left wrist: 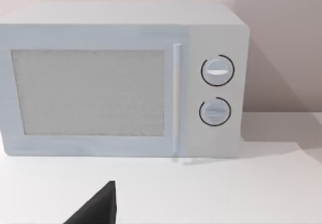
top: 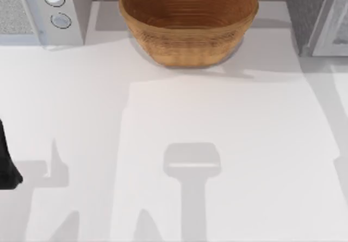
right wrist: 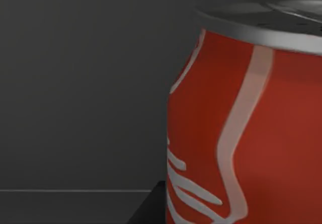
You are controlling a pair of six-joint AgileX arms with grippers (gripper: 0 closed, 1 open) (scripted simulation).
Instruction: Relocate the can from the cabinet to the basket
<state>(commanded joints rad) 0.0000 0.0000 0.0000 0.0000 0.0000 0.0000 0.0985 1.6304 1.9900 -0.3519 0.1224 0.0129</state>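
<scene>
The white table (top: 179,144) stretched wide and bare under the overhead camera, grey shadows of the arms lying across it. At its far edge, in the middle, sat the big round wicker basket (top: 188,22), mouth up. In the far left corner stood the white microwave (top: 41,11) with two round knobs (top: 57,9); the left wrist camera faced its door (left wrist: 90,93) square on, pale wall behind it. In the far right corner was the dark grey speckled cabinet (top: 307,13), its pale framed door (top: 334,27) swung out.

The left arm (top: 8,160) sat at the table's left edge, and a dark fingertip (left wrist: 98,209) poked into its wrist view, well short of the microwave; whether that claw was open or closed, I could not tell.

The right wrist camera was inside a dark grey space, and right up against it stood the can (right wrist: 246,128), upright, long axis vertical, silver top up, white script on red. Whether the right claw gripped it, I could not tell.
</scene>
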